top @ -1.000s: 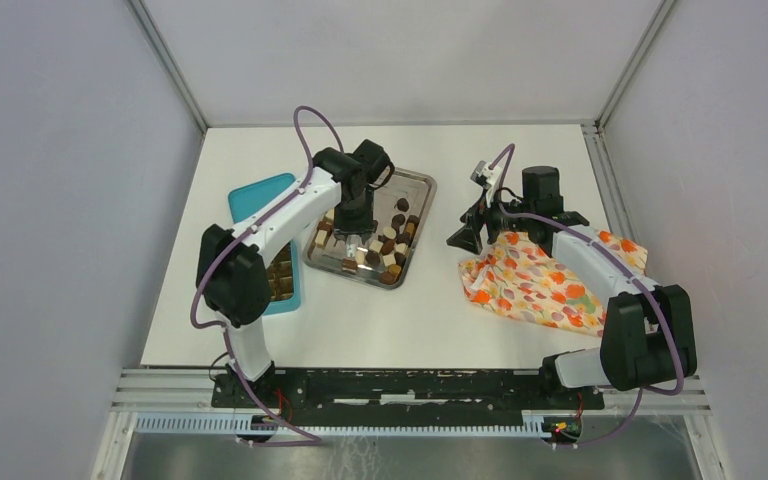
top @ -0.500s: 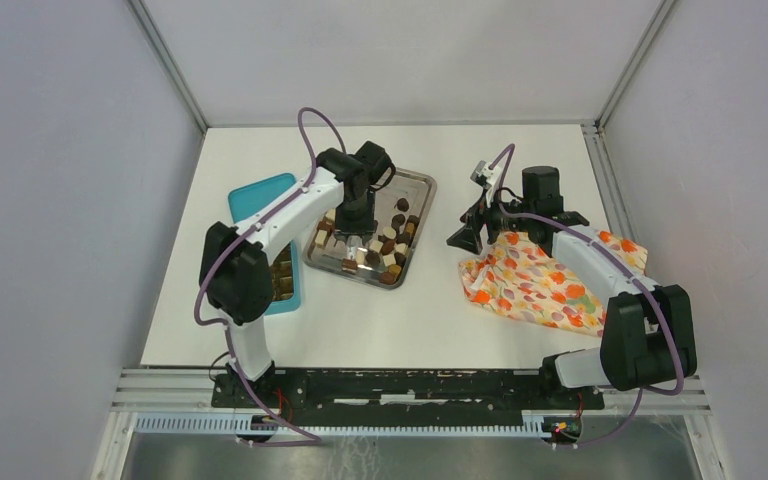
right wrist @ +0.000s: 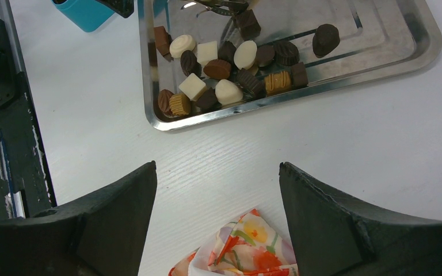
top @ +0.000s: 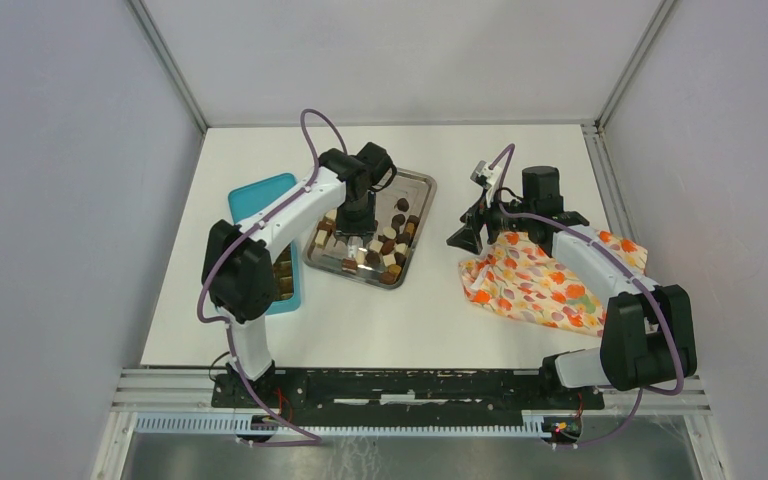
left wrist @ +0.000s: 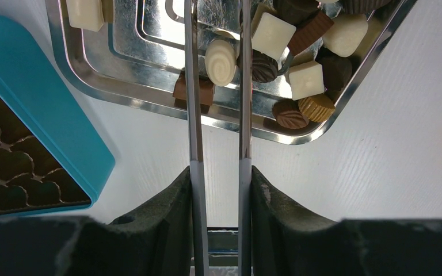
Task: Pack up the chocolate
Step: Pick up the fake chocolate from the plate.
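One steel tray (top: 421,187), one teal box (top: 260,195), one floral cloth (top: 535,285), roughly twenty chocolates (right wrist: 228,91).

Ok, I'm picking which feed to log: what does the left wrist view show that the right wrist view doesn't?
Left wrist only: the brown compartments inside the teal box. Both: some of the floral cloth, the black base rail, the steel tray, the chocolate in it, an edge of the teal box, and the white tabletop.

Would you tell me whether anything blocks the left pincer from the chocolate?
Nothing visible does: the left pincer hangs over the open steel tray, with a cream-white chocolate lying in line between its blades.
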`<state>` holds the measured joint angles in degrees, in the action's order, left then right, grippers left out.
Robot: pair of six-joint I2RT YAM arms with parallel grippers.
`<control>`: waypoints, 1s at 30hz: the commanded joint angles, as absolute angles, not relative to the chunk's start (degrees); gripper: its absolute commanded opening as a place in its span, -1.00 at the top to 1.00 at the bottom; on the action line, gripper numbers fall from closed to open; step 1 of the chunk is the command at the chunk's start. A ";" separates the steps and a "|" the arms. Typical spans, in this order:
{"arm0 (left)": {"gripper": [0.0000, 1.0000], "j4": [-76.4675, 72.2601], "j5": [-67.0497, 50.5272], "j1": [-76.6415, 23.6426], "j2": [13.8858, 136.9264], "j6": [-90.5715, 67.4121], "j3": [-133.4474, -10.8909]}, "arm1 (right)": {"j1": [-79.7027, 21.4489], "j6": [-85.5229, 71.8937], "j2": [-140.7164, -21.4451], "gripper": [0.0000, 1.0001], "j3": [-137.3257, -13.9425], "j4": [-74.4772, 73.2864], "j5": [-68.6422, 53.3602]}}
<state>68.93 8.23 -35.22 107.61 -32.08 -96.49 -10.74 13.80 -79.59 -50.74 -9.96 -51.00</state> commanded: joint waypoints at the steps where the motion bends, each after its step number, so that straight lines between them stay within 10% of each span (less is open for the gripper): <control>1: 0.17 69.29 7.64 -35.55 107.93 -28.87 -98.34 | -10.57 14.50 -79.60 -0.66 -50.98 -8.50 -51.86; 13: 0.19 69.21 7.97 -35.58 108.46 -28.48 -98.88 | -10.51 14.66 -79.54 -0.67 -50.71 -8.51 -51.77; 23: 0.95 69.43 9.10 -35.59 106.48 -29.36 -99.46 | -10.56 14.68 -79.38 -0.67 -50.78 -8.48 -51.77; 30: 0.96 69.85 10.22 -35.55 102.30 -30.48 -99.06 | -10.55 14.59 -79.39 -0.67 -50.79 -8.49 -51.82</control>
